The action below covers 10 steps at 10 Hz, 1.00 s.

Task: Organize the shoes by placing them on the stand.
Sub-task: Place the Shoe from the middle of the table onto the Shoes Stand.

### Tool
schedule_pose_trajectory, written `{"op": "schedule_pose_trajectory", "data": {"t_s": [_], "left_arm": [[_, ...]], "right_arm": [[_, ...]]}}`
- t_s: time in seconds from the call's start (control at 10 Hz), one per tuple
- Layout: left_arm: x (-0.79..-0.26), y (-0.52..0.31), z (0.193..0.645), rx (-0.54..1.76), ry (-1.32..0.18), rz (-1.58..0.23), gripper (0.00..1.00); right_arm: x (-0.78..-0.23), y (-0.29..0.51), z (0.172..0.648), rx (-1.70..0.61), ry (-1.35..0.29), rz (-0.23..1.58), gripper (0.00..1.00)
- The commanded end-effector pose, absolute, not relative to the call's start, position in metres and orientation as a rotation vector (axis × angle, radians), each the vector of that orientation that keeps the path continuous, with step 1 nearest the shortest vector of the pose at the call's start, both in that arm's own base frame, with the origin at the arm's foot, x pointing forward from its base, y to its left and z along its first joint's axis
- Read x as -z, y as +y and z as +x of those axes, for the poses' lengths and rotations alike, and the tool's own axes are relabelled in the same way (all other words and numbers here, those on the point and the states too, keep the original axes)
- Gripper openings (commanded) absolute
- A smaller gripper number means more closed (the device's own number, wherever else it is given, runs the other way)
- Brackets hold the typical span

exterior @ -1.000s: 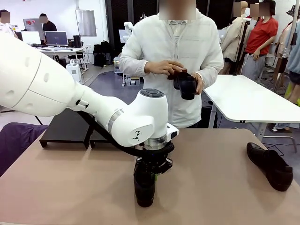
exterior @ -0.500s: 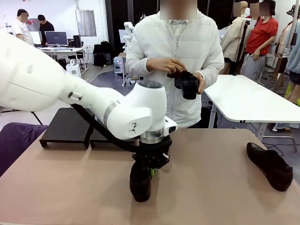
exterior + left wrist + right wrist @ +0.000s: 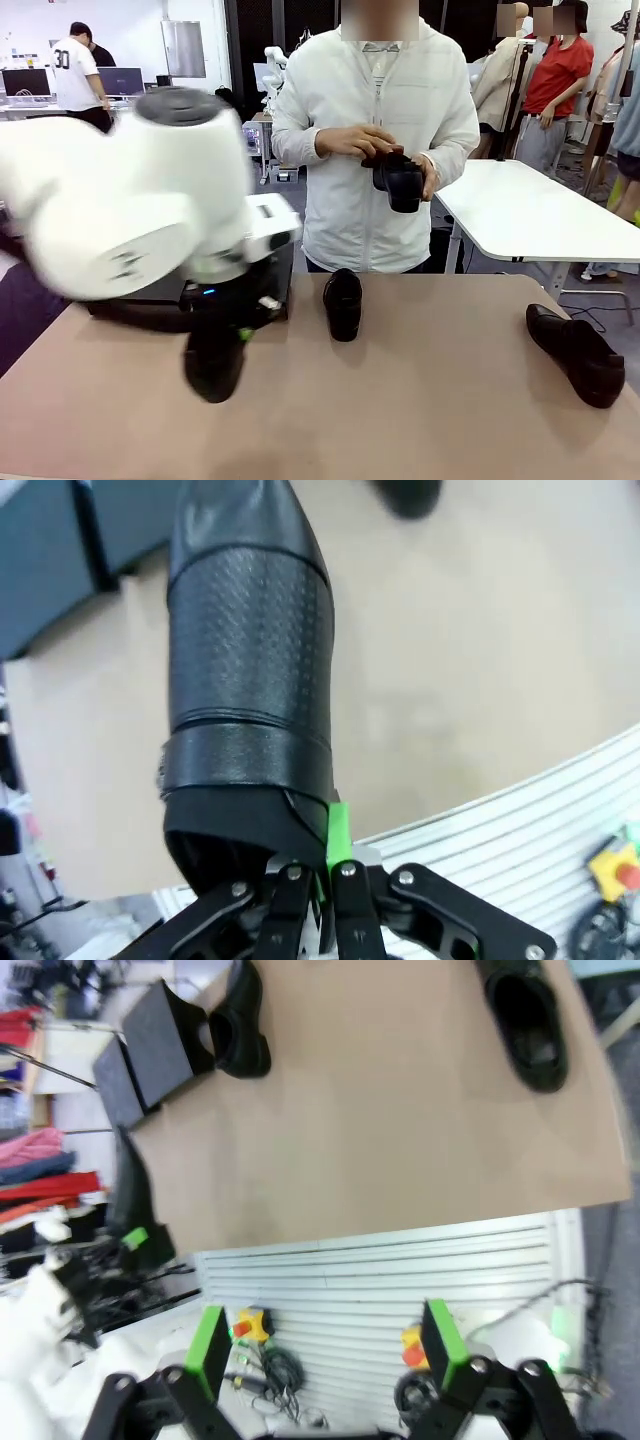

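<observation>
My left gripper (image 3: 234, 334) is shut on the heel end of a black shoe (image 3: 213, 370), which hangs toe-down just above the table at front left. In the left wrist view the same shoe (image 3: 250, 670) runs away from the closed fingers (image 3: 338, 832). A second shoe (image 3: 343, 302) lies on the table's far middle and a third (image 3: 577, 352) at the right. The person holds a fourth shoe (image 3: 402, 182) in both hands. The black stand (image 3: 145, 314) sits behind my left arm, mostly hidden. My right gripper (image 3: 325, 1352) hangs open and empty above the near table edge.
The right wrist view shows the stand (image 3: 145, 1050) with a shoe (image 3: 240, 1022) beside it and another shoe (image 3: 525, 1020) towards the far corner. A white table (image 3: 530, 215) stands behind the person at the right. The brown tabletop (image 3: 440, 400) is bare in front.
My left arm has swung left with the shoe, carrying it from the table's middle front to the front left. That move uncovered the shoe at the far middle.
</observation>
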<state>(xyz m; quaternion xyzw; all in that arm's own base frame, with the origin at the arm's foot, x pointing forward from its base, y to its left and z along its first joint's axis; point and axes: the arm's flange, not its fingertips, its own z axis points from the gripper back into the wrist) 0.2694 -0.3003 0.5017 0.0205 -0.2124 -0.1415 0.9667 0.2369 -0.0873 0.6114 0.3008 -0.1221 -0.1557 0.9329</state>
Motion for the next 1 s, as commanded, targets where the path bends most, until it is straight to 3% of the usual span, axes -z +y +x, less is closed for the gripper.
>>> {"op": "schedule_pose_trajectory", "data": {"t_s": [0.0,0.1,0.2,0.7,0.9], "left_arm": [[-0.492,-0.238,0.23,0.259,-0.488,0.045,0.0],[-0.487,-0.224,0.222,0.163,-0.527,-0.029,0.0],[-0.497,-0.267,0.248,0.259,-0.459,0.05,0.0],[-0.488,-0.264,0.241,0.24,-0.459,0.059,0.0],[-0.511,-0.251,0.314,0.105,-0.385,-0.018,0.0]], "right_arm": [[-0.613,-0.09,0.236,0.304,-0.25,0.609,1.0],[-0.613,-0.09,0.236,0.304,-0.25,0.609,1.0],[-0.613,-0.09,0.236,0.304,-0.25,0.609,1.0],[-0.613,-0.09,0.236,0.304,-0.25,0.609,1.0],[-0.613,-0.09,0.236,0.304,-0.25,0.609,1.0]]}}
